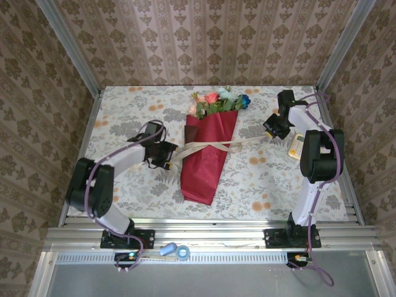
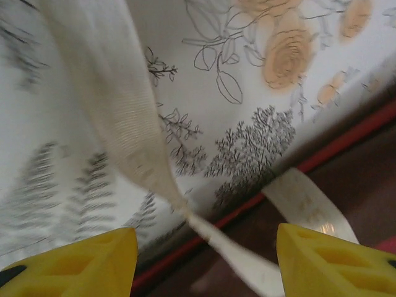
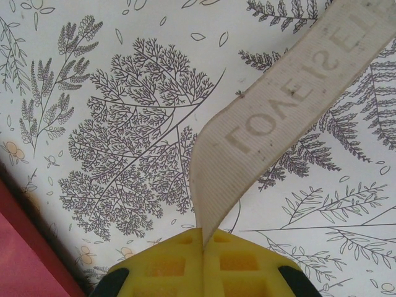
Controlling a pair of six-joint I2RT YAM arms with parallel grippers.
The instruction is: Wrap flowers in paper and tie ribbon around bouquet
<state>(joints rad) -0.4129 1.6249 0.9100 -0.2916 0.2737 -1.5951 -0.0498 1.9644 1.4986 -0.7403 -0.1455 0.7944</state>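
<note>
The bouquet (image 1: 207, 154) lies in the middle of the table as a crimson paper (image 1: 204, 170) cone. The flowers (image 1: 218, 101) stick out of its far end. The cream ribbon (image 1: 210, 147) crosses over the cone, with an end running out to each side. My left gripper (image 1: 167, 153) stands open just left of the cone. In the left wrist view the twisted ribbon (image 2: 124, 111) hangs loose between the spread yellow fingers (image 2: 68, 263), above the paper's edge (image 2: 346, 139). My right gripper (image 1: 270, 130) is shut on the ribbon (image 3: 278, 117) at its end (image 3: 203, 238), right of the cone.
A small yellow and white device (image 1: 297, 146) lies at the right edge of the table beside my right arm. A blue tape roll (image 1: 182, 251) sits on the near rail. Metal frame posts and patterned walls close in the table.
</note>
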